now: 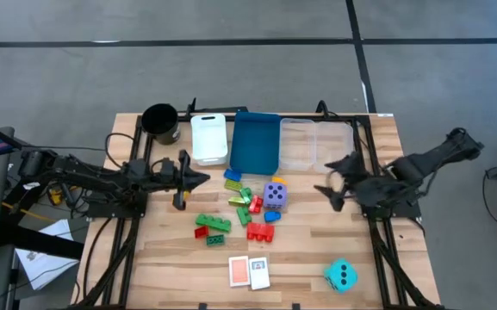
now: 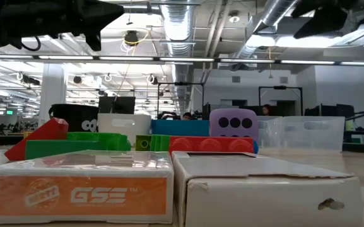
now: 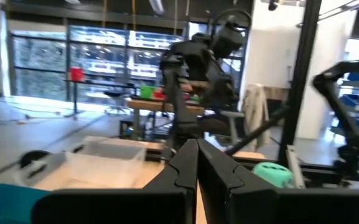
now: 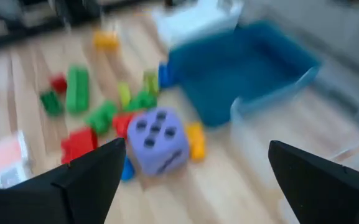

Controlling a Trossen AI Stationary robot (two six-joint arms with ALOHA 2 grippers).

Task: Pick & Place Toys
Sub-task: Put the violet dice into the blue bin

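Purple die (image 1: 274, 194) lies near open right claw (image 1: 329, 189).

A lab: exposed ceiling ducts (image 2: 188, 25), desks, concrete floor (image 1: 231, 69).

Bare desk (image 1: 317, 232) between purple die (image 1: 274, 194) and cyan die (image 1: 341, 275): open lane. Bricks (image 1: 246, 207) crowd centre; bins (image 1: 255, 142) block the far edge.

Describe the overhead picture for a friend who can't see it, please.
Two dark robot arms flank a wooden table: the left gripper shut, the right gripper open, neither holding anything. Between them lie scattered plastic bricks and a purple die. A cyan die and two card boxes sit nearer the front edge.
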